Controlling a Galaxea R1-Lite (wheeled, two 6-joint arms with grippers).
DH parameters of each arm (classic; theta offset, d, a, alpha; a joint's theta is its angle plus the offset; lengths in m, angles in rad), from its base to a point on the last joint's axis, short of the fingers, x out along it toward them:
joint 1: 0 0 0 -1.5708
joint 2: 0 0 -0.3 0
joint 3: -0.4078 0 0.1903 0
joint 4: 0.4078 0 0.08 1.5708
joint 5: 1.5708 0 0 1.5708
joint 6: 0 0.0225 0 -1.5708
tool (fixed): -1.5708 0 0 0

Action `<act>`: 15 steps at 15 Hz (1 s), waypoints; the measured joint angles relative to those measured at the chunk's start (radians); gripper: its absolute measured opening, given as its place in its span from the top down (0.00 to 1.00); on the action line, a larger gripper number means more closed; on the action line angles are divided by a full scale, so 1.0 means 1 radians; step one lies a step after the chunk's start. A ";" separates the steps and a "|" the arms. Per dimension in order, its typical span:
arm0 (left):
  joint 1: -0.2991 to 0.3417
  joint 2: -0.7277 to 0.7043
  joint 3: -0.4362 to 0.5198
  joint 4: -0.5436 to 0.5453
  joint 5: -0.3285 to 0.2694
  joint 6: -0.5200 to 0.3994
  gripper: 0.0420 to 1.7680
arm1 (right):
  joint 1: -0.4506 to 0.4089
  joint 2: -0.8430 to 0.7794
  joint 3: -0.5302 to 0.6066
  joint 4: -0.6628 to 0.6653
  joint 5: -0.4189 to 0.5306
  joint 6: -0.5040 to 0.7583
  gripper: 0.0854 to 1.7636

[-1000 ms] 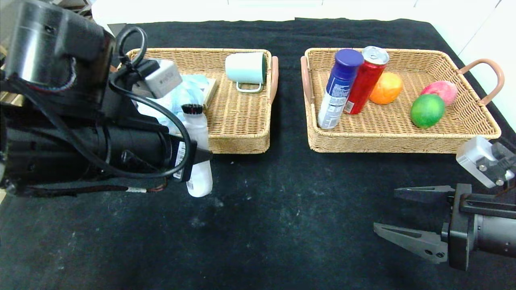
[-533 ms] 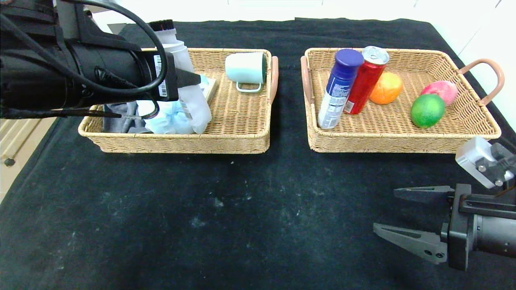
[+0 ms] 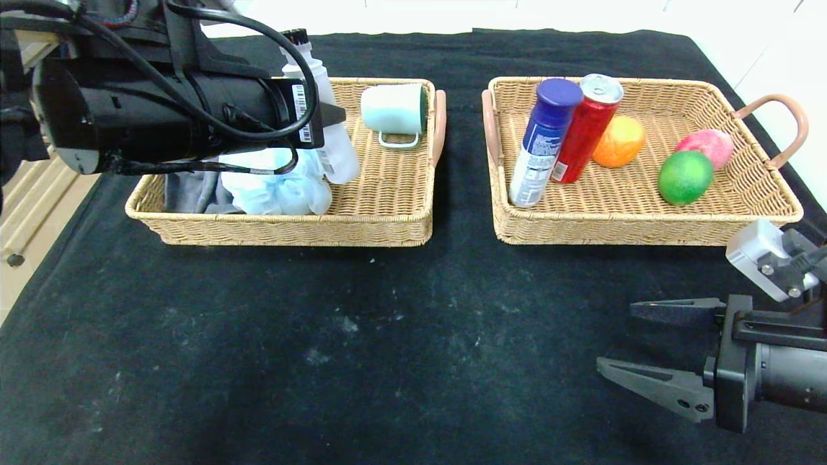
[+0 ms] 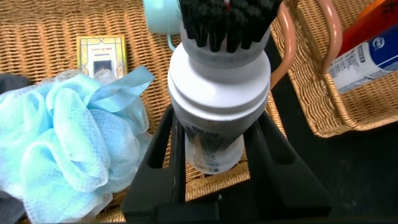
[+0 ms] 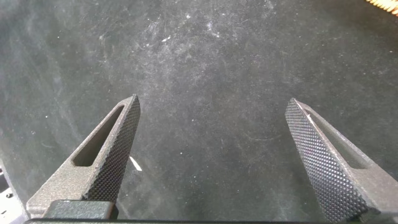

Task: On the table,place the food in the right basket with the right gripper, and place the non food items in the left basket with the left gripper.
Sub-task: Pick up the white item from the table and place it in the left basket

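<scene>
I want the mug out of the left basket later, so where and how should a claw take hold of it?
The mug lies on its side at the back of the left basket, handle loop toward the robot. I would come from above and close across the round body, since the thin handle offers little to pinch. The left claw is shut on the white bottle close beside it.

You won't get any readable text here. The white canister (image 3: 541, 145) carries a blue-and-white printed label, but the lettering is too small to make out. The red can (image 3: 585, 132) has a small white patch near its base, unreadable. The white bottle (image 4: 214, 118) has grey print low on its body, also illegible. A barcode sticker (image 3: 301, 123) sits on the left arm's wrist, digits not legible.
</scene>
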State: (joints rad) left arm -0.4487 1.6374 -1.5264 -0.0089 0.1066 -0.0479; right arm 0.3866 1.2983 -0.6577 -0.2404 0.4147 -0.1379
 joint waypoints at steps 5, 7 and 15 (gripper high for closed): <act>0.016 0.063 -0.023 -0.054 0.000 0.011 0.65 | -0.001 0.000 0.001 0.000 0.000 -0.001 0.03; 0.016 0.085 -0.028 -0.064 0.001 0.011 0.65 | 0.000 -0.001 0.002 0.000 0.000 -0.002 0.03; 0.012 0.125 -0.043 -0.067 0.012 0.013 0.53 | 0.001 -0.012 0.001 0.000 0.000 -0.001 0.03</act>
State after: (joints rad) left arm -0.4366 1.7626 -1.5696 -0.0760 0.1183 -0.0351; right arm 0.3872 1.2860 -0.6562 -0.2404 0.4147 -0.1394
